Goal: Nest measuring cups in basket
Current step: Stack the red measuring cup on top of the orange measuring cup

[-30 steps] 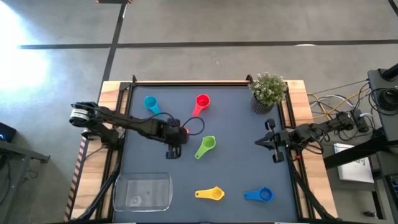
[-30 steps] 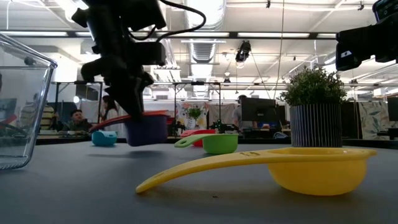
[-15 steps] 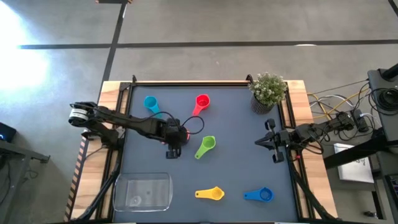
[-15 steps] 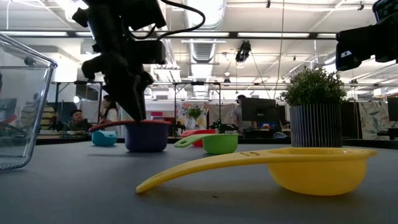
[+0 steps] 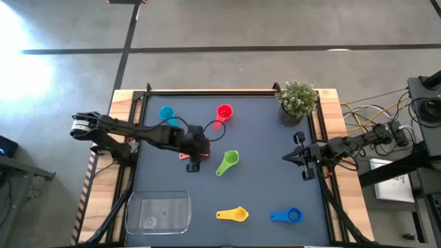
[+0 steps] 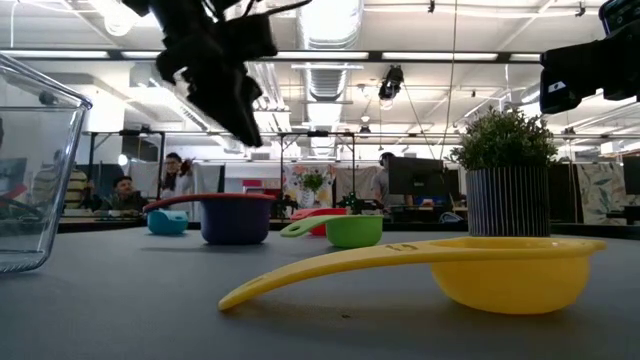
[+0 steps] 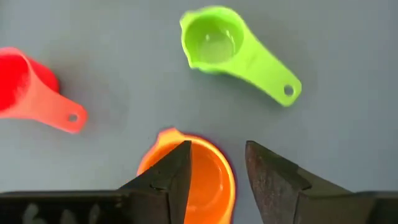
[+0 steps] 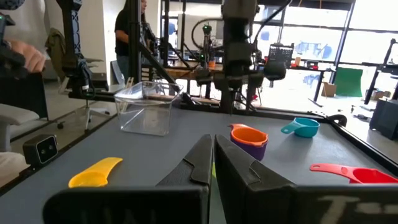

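Note:
An orange measuring cup [image 7: 211,183] sits nested inside a purple one [image 6: 235,222], which stands upright on its base at mid-table. My left gripper [image 7: 216,149] hangs open just above them, touching neither. Loose on the mat lie the green cup [image 5: 228,162], red cup [image 5: 224,112], light blue cup [image 5: 167,114], yellow cup [image 5: 233,215] and dark blue cup [image 5: 288,216]. The clear basket [image 5: 158,212] stands at the near left. My right gripper [image 5: 288,157] waits shut at the table's right edge.
A potted plant [image 5: 296,100] stands in the far right corner. A raised black frame [image 5: 207,91] runs round the dark mat. People sit at desks in the room beyond the far edge.
My left gripper has set the purple cup, with the orange one inside, down on the mat. It has then opened, let go and risen straight up. The nested pair stays upright where it was put.

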You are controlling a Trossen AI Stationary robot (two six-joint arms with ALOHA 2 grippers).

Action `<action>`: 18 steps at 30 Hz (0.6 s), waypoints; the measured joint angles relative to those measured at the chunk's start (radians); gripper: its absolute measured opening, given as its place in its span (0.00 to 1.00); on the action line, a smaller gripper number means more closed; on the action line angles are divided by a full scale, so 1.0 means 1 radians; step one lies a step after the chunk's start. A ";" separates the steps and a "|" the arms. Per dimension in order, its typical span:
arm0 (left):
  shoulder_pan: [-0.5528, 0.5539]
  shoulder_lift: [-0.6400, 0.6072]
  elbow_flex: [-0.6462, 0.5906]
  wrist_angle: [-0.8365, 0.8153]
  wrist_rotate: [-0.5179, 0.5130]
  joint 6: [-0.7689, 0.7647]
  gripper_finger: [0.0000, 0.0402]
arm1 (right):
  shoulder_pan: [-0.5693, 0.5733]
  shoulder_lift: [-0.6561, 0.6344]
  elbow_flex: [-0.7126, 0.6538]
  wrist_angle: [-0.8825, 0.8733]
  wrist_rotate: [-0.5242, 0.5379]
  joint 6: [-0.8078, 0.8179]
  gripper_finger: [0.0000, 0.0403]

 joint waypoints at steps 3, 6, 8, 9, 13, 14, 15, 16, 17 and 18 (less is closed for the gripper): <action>0.026 0.000 0.029 0.001 0.000 0.019 0.31 | 0.000 0.000 0.000 0.000 0.000 0.000 0.02; 0.063 0.000 0.044 0.017 0.000 0.040 0.30 | 0.000 0.000 0.000 0.000 0.000 0.000 0.02; 0.091 0.000 0.046 0.038 0.001 0.058 0.30 | 0.000 0.000 0.000 0.000 0.000 0.000 0.02; 0.105 0.000 0.046 0.048 0.001 0.070 0.30 | 0.000 0.000 0.000 0.000 0.000 0.000 0.02; 0.165 0.001 0.046 0.098 0.023 0.097 0.30 | 0.000 0.000 0.000 0.000 0.000 0.000 0.02; 0.178 0.001 0.046 0.112 0.030 0.102 0.30 | 0.000 0.000 0.000 0.000 0.000 0.000 0.02; 0.191 0.001 0.046 0.127 0.040 0.108 0.30 | 0.000 0.000 0.000 0.000 0.000 0.000 0.02; 0.205 0.001 0.046 0.145 0.054 0.111 0.30 | 0.000 0.000 0.000 0.000 0.000 0.000 0.02; 0.219 0.002 0.046 0.160 0.064 0.116 0.31 | 0.000 0.000 0.000 0.000 0.000 0.000 0.02; 0.231 0.002 0.046 0.175 0.078 0.124 0.31 | 0.000 0.000 0.000 0.000 0.000 0.000 0.02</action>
